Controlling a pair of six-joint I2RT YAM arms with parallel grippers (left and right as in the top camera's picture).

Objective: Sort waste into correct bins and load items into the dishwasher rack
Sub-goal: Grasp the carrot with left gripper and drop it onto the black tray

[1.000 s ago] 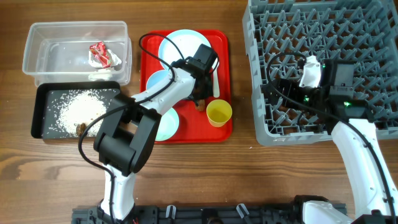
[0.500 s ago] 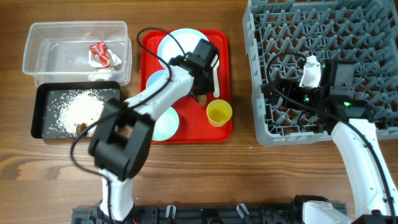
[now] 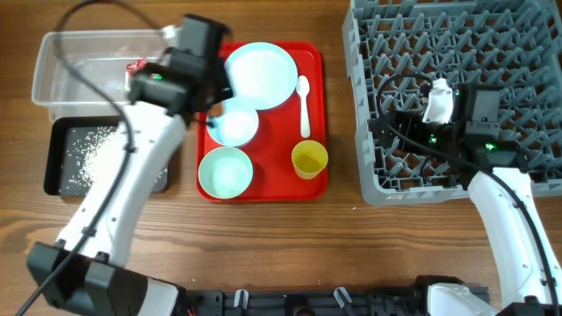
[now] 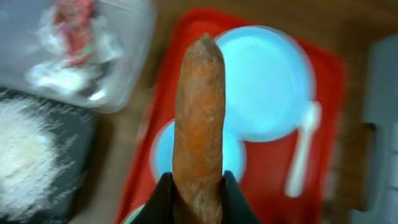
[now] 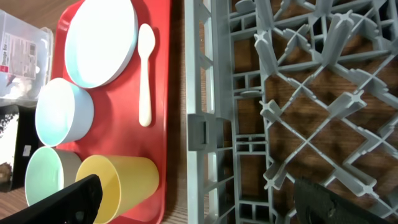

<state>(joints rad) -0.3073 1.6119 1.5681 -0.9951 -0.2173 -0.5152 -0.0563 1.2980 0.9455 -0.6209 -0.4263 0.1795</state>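
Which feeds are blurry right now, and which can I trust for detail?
Overhead: the left arm is blurred by its motion; the rest is sharp. Left wrist: only the sausage stick in the left end effector is sharp; red tray and plate behind are soft. Right wrist: crisp across dishwasher rack and tray.

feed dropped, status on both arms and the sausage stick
Left gripper shut on sausage stick, above left edge of tray. Right gripper open over rack. Nothing in the way.

- One pale-blue plate (image 3: 260, 75)
- Two pale bowls (image 3: 235, 123) (image 3: 225, 171)
- One yellow cup (image 3: 309, 159)
- One white spoon (image 3: 304, 104)
- One orange-brown stick (image 4: 199, 124)
- One crumpled wrapper (image 4: 74, 22)
- Two tubs: clear tub (image 3: 61, 83), black tub (image 3: 51, 167)
- One red tray (image 3: 274, 145)
- One grey rack (image 3: 413, 44)
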